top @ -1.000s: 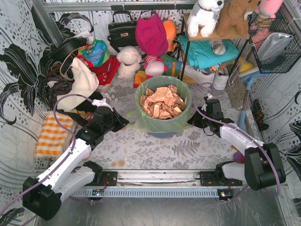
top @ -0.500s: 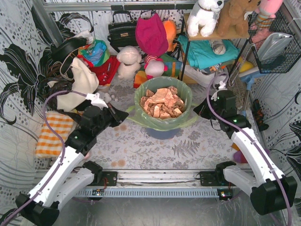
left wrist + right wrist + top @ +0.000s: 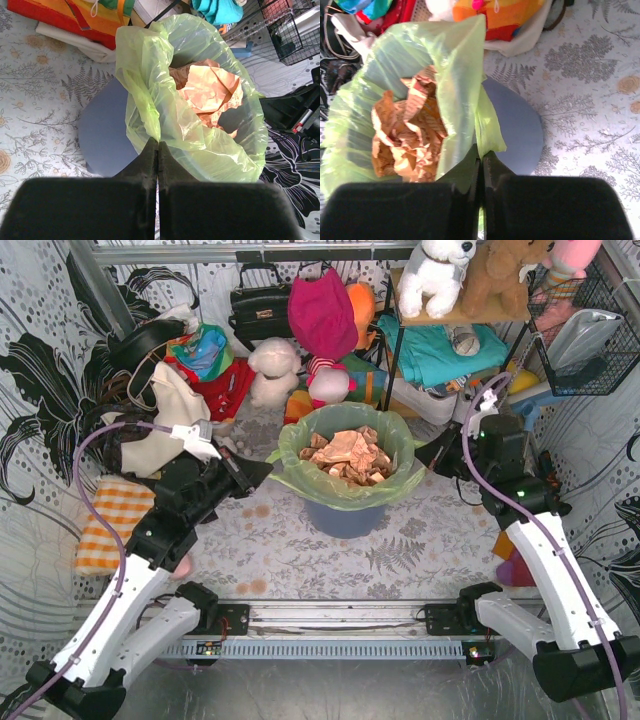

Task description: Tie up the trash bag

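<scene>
In the centre of the overhead frame, the trash bag (image 3: 345, 455) sits in the mouth of a blue-grey round bin (image 3: 338, 520), with its thin light-green rim drawn out sideways between my two arms. The bag's mouth gapes wide and crumpled brown paper (image 3: 345, 452) fills the inside. My left tool (image 3: 158, 145) has its jaws pressed fully together on a fold of the bag's rim. In the left wrist view the green plastic runs straight up from the seam between my fingers to the middle of the frame, and the bin's side shows at centre left. My right tool (image 3: 481, 159) is likewise closed tight on the opposite edge. In the right wrist view a flap of the plastic rises from the pinch toward the top of the frame, the paper lies at centre left and the bin's wall curves away at centre right. The bin stands on the desk (image 3: 300, 550), which is covered in a pale fern-print cloth. An orange checked cloth (image 3: 115, 525) lies at the left edge of the overhead frame, beside my left arm. A black handbag (image 3: 258, 305) hangs at the upper middle, among soft toys and bright clothes heaped behind the bin.
</scene>
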